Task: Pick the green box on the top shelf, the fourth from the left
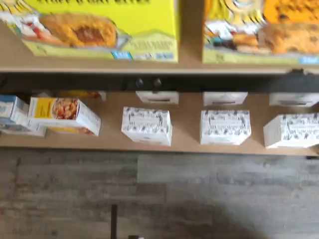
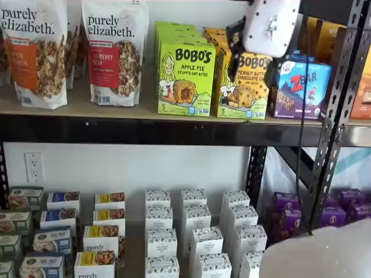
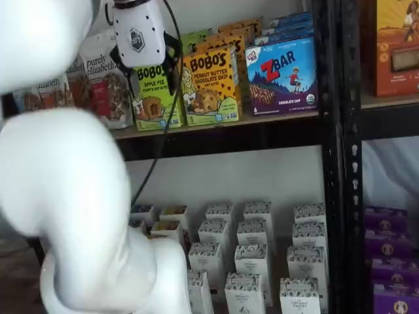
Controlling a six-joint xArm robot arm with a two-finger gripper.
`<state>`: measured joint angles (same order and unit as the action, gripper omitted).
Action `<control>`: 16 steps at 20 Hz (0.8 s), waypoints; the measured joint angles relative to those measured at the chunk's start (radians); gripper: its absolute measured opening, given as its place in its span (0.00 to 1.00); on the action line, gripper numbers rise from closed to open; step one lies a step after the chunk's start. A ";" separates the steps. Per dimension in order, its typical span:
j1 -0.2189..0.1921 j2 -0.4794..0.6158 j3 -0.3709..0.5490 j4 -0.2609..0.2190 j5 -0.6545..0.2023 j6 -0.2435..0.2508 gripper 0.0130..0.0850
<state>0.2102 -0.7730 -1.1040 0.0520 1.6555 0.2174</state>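
Approach is the step: the gripper, whose fingers are apart, hangs right of the green box on the top shelf and should centre leftward, clear of the orange-yellow Bobo's peanut butter box.

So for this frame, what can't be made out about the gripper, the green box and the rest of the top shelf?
- Gripper: its white body covers part of the fingers in both shelf views, but they show spread apart, so it is open.
- Green box: the boxes behind it are partly hidden by it; in a shelf view the gripper covers its top; the wrist view cuts its top off and blurs the print.
- Top shelf: its left end runs off frame.
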 joint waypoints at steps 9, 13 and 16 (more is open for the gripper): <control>0.108 0.190 -0.105 -0.040 -0.162 0.098 1.00; 0.119 0.257 -0.145 -0.062 -0.213 0.109 1.00; 0.124 0.291 -0.164 -0.079 -0.264 0.113 1.00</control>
<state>0.3345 -0.4824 -1.2677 -0.0274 1.3911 0.3309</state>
